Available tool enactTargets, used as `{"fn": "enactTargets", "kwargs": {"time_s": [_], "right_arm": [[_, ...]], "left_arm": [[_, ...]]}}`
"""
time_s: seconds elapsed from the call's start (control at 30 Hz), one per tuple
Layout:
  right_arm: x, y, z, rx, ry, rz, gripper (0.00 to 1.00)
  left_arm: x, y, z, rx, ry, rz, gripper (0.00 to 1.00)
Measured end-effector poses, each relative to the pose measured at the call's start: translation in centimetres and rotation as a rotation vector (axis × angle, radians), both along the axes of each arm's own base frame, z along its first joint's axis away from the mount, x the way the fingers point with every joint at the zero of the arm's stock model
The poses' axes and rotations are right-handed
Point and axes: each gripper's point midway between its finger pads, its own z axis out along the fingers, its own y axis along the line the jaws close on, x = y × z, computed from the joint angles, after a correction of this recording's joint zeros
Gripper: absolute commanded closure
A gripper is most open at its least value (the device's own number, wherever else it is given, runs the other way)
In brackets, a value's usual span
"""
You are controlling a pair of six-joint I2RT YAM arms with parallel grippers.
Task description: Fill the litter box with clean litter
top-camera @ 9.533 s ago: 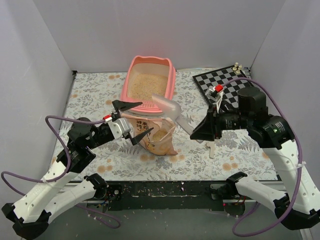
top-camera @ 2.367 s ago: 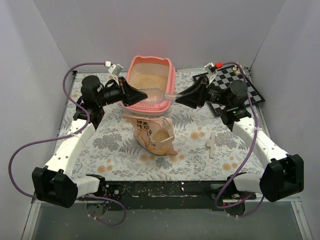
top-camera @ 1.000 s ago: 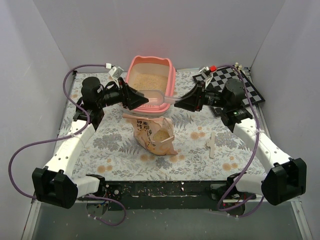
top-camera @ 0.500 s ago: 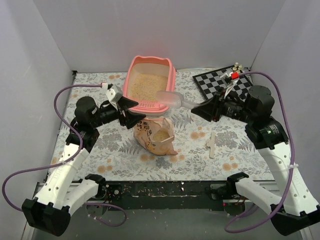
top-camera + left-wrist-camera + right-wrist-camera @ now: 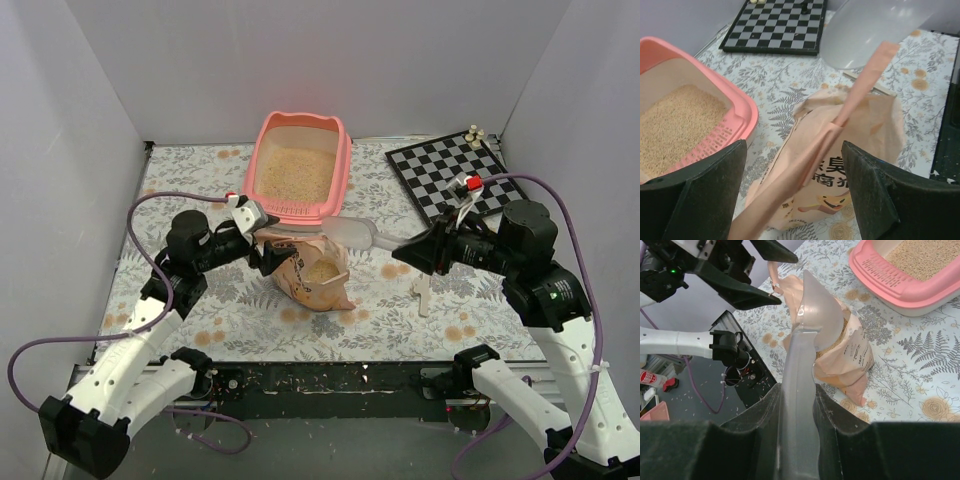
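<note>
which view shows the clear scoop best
Right wrist: the scoop runs up the middle of the frame, close and large, from handle to bowl. Top external shows it whole but small and pale. Left wrist catches only part of its bowl at the top edge.

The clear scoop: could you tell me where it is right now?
In the top external view, the clear scoop is mid-table in the right hand, its bowl over the open litter bag, beside the litter box.

— Where's the litter box [image 5: 297, 211]?
— Back centre of the counter [image 5: 190, 185], clean litter [image 5: 298, 172] inside. The bag [image 5: 312, 272] is just before it, the chessboard [image 5: 450, 175] off right.
— The scoop [image 5: 350, 233]?
— Over the bag's right side.
</note>
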Motion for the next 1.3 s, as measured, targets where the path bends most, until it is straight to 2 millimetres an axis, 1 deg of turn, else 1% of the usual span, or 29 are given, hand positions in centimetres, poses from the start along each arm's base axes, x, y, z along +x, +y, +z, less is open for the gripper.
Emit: {"fn": "enactTargets", "kwargs": {"time_s": [0.1,0.17,0.2,0.27,0.3,0.33,0.4,0.43,0.6,0.8,0.97,1.13,1.23,1.3], "right_arm": [[-0.4,0.0,-0.2,0.002,0.004,0.011,0.99],[-0.6,0.0,-0.3,0.004,0.006,0.019,0.99],[-0.7,0.0,-0.4,0.003,0.008,0.019,0.99],[-0.7,-0.1,-0.4,-0.002,0.005,0.019,0.99],[-0.7,-0.1,-0.6,-0.007,0.006,0.017,0.99],[-0.7,-0.2,-0.7,-0.013,0.008,0.015,0.99],[-0.6,-0.3,-1.2,-0.027,0.021,0.008,0.99],[-0.5,-0.4,-1.5,-0.037,0.029,-0.002,0.99],[0.0,-1.2,-2.7,-0.092,0.074,-0.057,0.99],[0.3,-1.6,-3.4,-0.136,0.136,-0.087,0.99],[0.1,-1.1,-3.6,-0.138,0.182,-0.053,0.99],[-0.5,-0.4,-2.8,-0.112,0.202,-0.003,0.99],[-0.7,0.0,-2.6,-0.108,0.214,0.019,0.99],[-0.9,0.5,-2.9,-0.115,0.232,0.038,0.99]], "left_arm": [[1.2,0.0,-1.8,0.028,0.027,0.029,0.24],[1.9,-0.1,-2.9,0.047,0.047,0.042,0.27],[2.2,-0.1,-3.3,0.055,0.056,0.049,0.31],[2.7,-0.1,-4.0,0.068,0.071,0.056,0.43],[2.8,-0.1,-4.2,0.072,0.076,0.057,0.51],[2.9,-0.2,-4.5,0.077,0.080,0.056,0.62],[3.0,-0.3,-4.8,0.084,0.088,0.054,0.88],[3.1,-0.3,-5.0,0.087,0.091,0.052,0.99],[2.9,-0.3,-5.7,0.104,0.113,0.054,1.00],[2.6,0.8,-5.7,0.107,0.175,0.136,1.00],[1.6,2.2,-5.1,0.096,0.207,0.215,1.00],[1.1,3.8,-4.9,0.087,0.230,0.303,1.00],[0.8,3.9,-4.8,0.077,0.245,0.313,1.00],[0.5,3.9,-4.7,0.069,0.249,0.310,1.00]]}}
